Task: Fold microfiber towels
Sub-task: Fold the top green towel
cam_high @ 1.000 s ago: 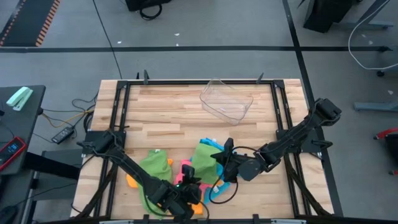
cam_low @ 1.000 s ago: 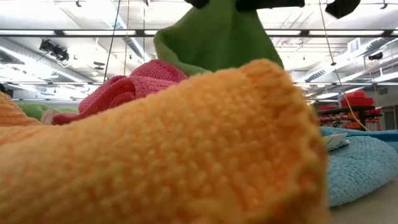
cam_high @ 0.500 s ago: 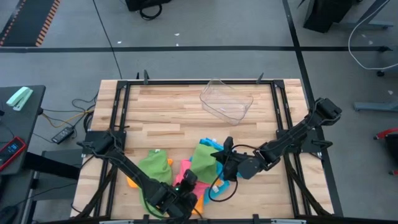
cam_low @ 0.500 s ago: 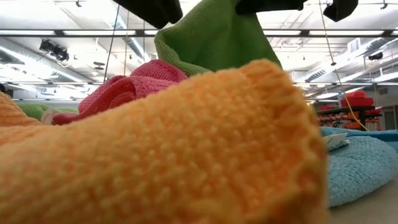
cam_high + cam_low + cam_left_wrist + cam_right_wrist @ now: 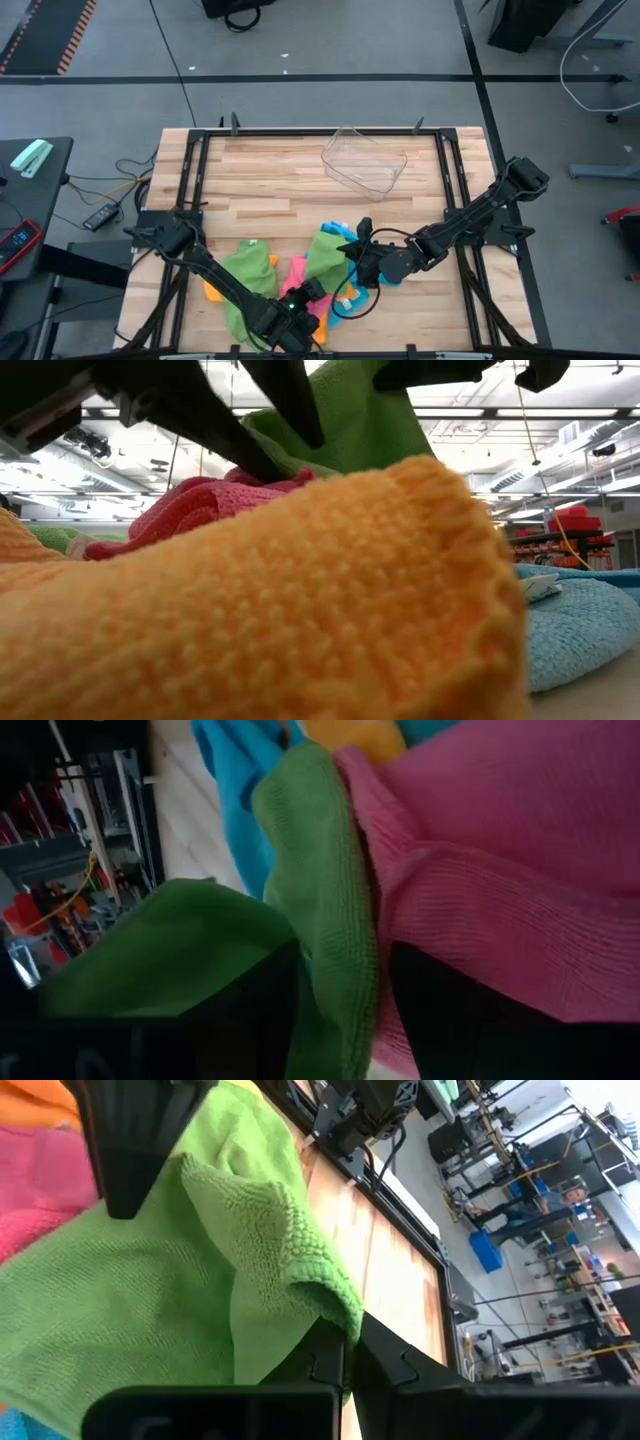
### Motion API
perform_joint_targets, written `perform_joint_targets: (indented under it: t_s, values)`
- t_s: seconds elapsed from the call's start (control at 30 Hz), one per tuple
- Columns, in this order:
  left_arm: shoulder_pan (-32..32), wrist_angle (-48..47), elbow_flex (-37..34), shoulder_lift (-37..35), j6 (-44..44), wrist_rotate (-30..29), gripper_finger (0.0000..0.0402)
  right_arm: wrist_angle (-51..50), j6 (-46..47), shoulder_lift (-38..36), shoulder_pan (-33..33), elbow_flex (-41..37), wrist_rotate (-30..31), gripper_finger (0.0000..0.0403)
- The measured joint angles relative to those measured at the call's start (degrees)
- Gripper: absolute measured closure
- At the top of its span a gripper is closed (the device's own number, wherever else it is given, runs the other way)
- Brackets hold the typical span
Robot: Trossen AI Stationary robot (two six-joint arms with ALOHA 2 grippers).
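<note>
A green towel [image 5: 325, 910] fold lies between the left gripper's [image 5: 345, 1010] parted fingers [image 5: 250, 1010], beside a pink towel [image 5: 500, 860].

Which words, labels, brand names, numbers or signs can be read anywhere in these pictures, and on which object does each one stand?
None can be read.
The green towel, pink towel, orange towel and sky blue towel show no readable words, and the small white tags in view are too small to read.
The clear plastic tray and the wooden table show no print.
The small device with a red screen beside the table is too small to read.
</note>
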Motion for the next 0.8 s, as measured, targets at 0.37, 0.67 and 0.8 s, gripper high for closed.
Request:
perform_joint_targets:
  t_s: [0.37, 0.67, 0.8]
  values:
    - [-1.1, -1.0, 4.8, -0.6, -5.7, -0.1, 0.0291, -0.2, 0.4, 0.0, -0.5, 0.0, 0.0, 0.0387]
    - [0.7, -1.3, 4.6, -0.6, -7.3, 1.2, 0.0263, -0.1, 1.3, 0.0, -0.5, 0.0, -0.8, 0.0387]
    - [1.1, -1.0, 4.6, -0.6, -7.0, 4.3, 0.024, -0.1, 1.4, 0.0, -0.5, 0.0, -0.8, 0.0387]
